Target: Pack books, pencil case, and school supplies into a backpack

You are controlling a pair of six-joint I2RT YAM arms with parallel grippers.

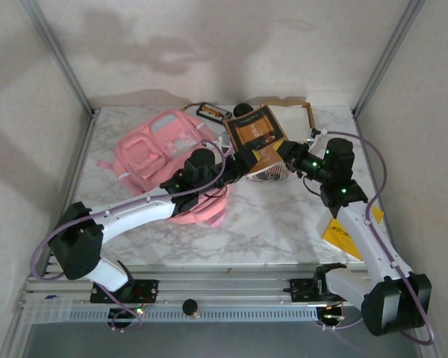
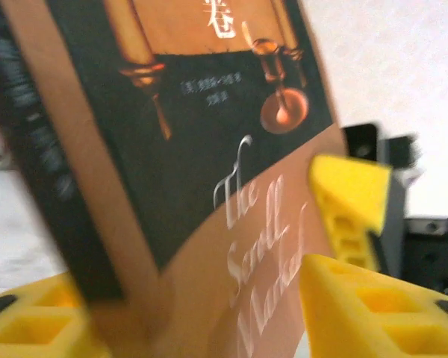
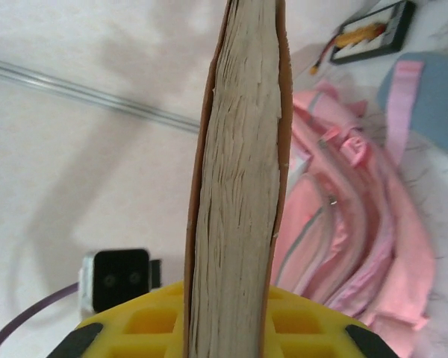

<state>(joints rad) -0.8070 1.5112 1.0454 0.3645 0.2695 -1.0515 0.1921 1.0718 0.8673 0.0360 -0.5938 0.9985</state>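
A dark brown book (image 1: 257, 134) with gold print is held up over the table, right of the pink backpack (image 1: 160, 156). My right gripper (image 1: 287, 153) is shut on its right edge. In the right wrist view the pale page edge (image 3: 235, 186) stands clamped between the yellow fingers of the right gripper (image 3: 228, 321). My left gripper (image 1: 243, 160) is at the book's lower left corner. In the left wrist view the cover (image 2: 209, 171) sits between the spread yellow fingers (image 2: 358, 298), with a sliver of gap beside it, so the left gripper (image 2: 201, 313) is open.
A small dark flat box (image 1: 213, 113) with something yellow-orange in it lies behind the backpack. A cardboard tray (image 1: 299, 112) stands at the back right. A speckled pouch (image 1: 267, 175) lies under the book. A yellow flat thing (image 1: 343, 235) lies beside my right arm.
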